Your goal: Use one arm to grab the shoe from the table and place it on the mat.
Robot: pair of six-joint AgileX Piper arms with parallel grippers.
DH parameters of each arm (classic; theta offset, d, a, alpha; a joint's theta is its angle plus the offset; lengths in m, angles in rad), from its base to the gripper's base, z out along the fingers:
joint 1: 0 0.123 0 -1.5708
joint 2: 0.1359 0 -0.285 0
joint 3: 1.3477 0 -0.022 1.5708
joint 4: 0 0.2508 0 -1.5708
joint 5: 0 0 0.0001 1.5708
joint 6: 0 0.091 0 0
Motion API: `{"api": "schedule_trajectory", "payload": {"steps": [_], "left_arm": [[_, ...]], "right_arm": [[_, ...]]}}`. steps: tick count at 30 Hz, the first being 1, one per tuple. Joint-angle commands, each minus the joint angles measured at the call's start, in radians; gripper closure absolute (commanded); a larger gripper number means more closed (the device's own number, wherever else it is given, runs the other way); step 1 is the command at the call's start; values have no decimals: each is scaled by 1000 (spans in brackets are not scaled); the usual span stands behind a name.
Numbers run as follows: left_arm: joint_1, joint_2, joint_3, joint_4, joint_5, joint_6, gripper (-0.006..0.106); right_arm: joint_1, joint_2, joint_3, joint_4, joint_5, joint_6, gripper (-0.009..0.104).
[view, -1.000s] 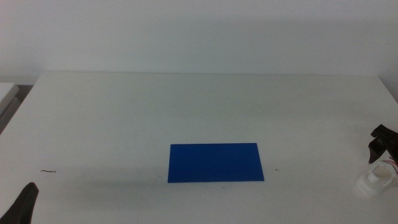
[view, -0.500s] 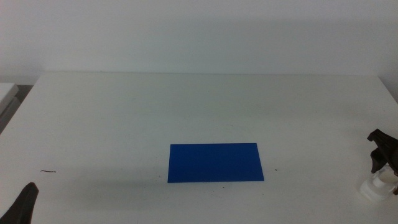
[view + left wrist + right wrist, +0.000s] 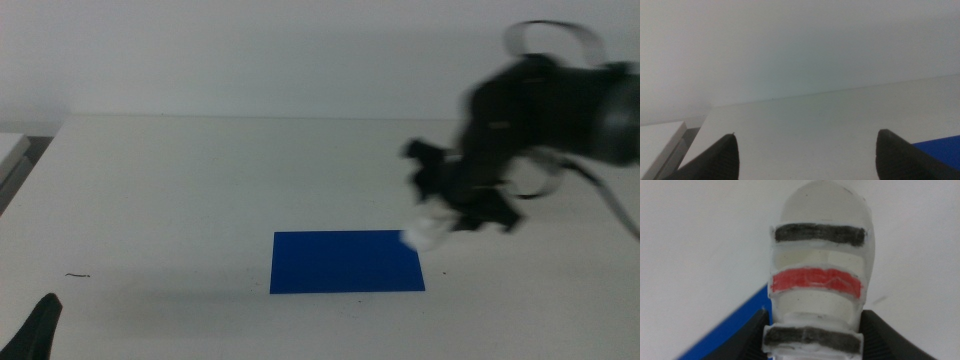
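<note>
I see the shoe [image 3: 816, 275] clamped at its heel between the right gripper [image 3: 447, 215] jaws, held above the mat [image 3: 346, 262] at its far right corner, the mat's edge showing just beside the sole. Around the mat the table [image 3: 200, 180] lies bare. My left gripper [image 3: 807, 152] waits well off the mat's near-left side, jaws wide apart.

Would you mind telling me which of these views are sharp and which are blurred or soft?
Middle view: the right gripper and the shoe it carries are smeared by motion blur, while the mat and table stay sharp. Right wrist view: the shoe is fairly clear, its straps slightly soft. Left wrist view: the left gripper is soft-edged, evenly lit, without glare.
</note>
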Motion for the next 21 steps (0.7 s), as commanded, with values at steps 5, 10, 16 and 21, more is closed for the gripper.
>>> {"api": "schedule_trajectory", "payload": {"steps": [5, 10, 16, 21], "left_arm": [[-7, 5, 0, -4, -12, -1, 7], [-7, 5, 0, -4, -12, -1, 7], [-7, 5, 0, -4, -12, -1, 7], [-7, 5, 0, -4, -12, -1, 7]], "right_arm": [[154, 168, -214, -23, 103, -202, 83], [189, 225, -304, 1, 155, -962, 83], [190, 248, -308, 25, 143, -1450, 83], [190, 258, -308, 9, 45, -1483, 83]]}}
